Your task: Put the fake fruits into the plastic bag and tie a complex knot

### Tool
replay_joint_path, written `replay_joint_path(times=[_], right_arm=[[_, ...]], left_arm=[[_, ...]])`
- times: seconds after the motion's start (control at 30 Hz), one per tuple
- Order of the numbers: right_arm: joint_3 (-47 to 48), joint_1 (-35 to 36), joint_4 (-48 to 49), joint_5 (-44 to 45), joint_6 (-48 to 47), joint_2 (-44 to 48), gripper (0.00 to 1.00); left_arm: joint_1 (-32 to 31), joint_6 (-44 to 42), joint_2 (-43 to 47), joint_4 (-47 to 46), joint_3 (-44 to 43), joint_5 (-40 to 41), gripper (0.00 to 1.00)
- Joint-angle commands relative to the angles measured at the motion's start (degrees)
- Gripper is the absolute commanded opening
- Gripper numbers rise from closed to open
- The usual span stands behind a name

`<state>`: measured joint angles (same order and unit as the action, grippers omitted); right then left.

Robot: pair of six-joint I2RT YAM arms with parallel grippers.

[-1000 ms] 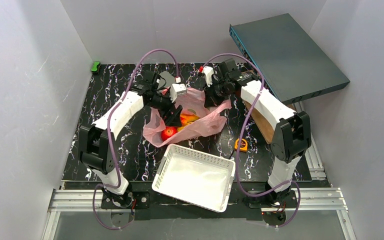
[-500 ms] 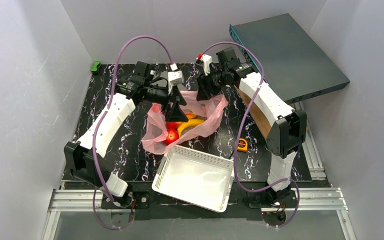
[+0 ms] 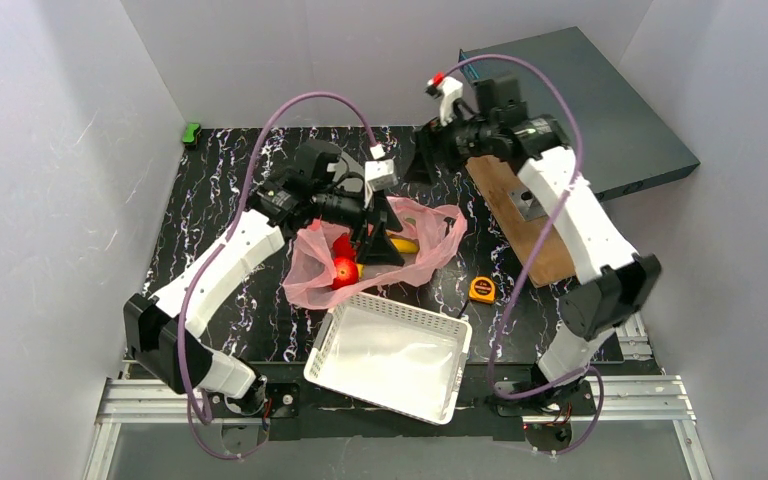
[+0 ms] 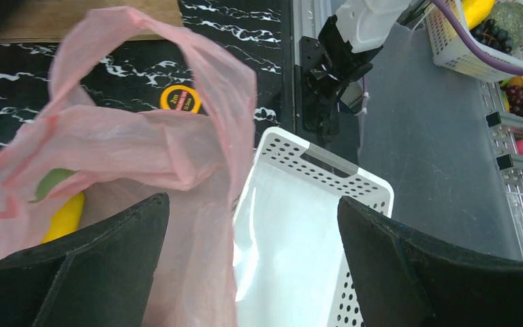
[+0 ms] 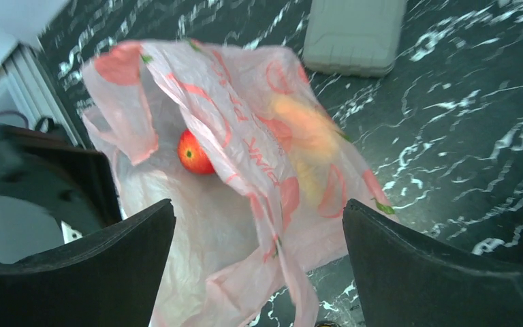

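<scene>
We found the plastic bag lying open in the middle of the black marbled table, just on the far side of the white lattice basket. Its mouth was slack, and one handle loop arched up loose and untied. The fake fruits sat inside it. From above we saw the red apple toward the bag's near left side, a smaller red fruit just beyond it, and the banana to their right. The mango showed only as an orange blur through the pink film in the right wrist view. The left gripper hung over the bag's mouth with its fingers spread wide. The pink film sagged between them and lay against one finger, but nothing was pinched. The right gripper was raised beyond the far right side of the bag and looked down on it. Its fingers were likewise spread wide, with nothing between them and clear of the plastic. A tape measure lay on the table to the right of the bag's near corner, close to a wooden board. A dark flat case leaned in the far right corner.
</scene>
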<state>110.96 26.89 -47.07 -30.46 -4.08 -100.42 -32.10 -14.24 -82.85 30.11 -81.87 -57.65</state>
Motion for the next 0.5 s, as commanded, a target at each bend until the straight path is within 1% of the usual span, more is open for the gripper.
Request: replay_joint_path(times=[0.0, 0.17, 0.27, 0.4, 0.47], right_arm=[[-0.39, -2.05, 2.7, 2.39, 3.37, 11.02, 0.98], [-9.98, -2.29, 8.1, 11.22, 1.55, 23.15, 0.98], [-17.0, -2.29, 10.17, 14.79, 0.77, 30.22, 0.98], [-23.25, -2.29, 9.8, 16.93, -0.09, 37.5, 0.98], [-25.96, -2.26, 10.13, 17.36, -1.24, 41.05, 0.98]], left_arm=[[-3.62, 5.25, 4.93, -7.0, 3.61, 2.75, 0.91], [-7.62, 7.39, 3.84, -8.58, 2.7, 10.94, 0.89], [-9.67, 9.48, 1.82, -10.67, 1.41, 16.35, 0.89], [-10.55, 13.43, -3.13, -11.51, -2.58, 18.7, 0.89], [-11.3, 13.77, -5.52, -11.65, -4.46, 19.1, 0.89]])
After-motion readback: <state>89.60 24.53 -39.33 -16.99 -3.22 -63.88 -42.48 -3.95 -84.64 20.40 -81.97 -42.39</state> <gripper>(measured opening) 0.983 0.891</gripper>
